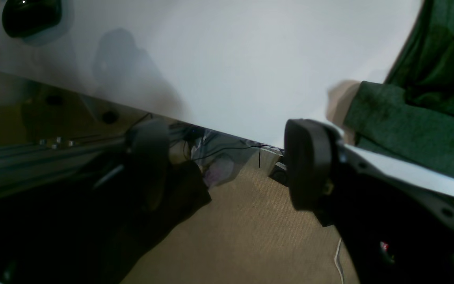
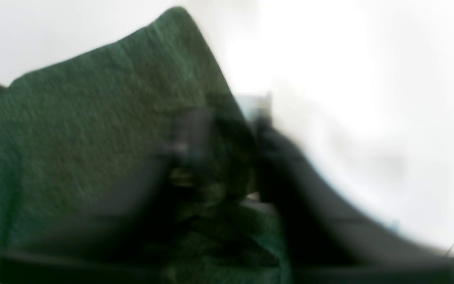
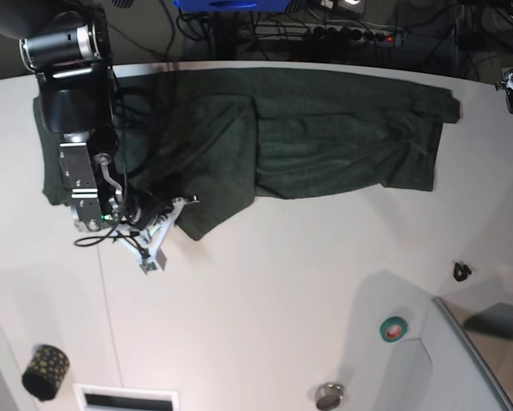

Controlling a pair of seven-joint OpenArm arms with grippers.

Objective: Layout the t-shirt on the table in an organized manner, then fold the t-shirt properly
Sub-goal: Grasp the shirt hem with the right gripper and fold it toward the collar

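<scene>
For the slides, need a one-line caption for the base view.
Right gripper at the hem of the large dark green knit t-shirt spread along the far edge of the smooth white table.

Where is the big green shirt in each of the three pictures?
Left wrist view: the t-shirt fills the right edge, beside the left gripper.
Right wrist view: it covers the left and middle, blurred, with the right gripper at its edge.
Base view: it spreads along the far side.
Shared landmark: the white table under the cloth in every view.
</scene>
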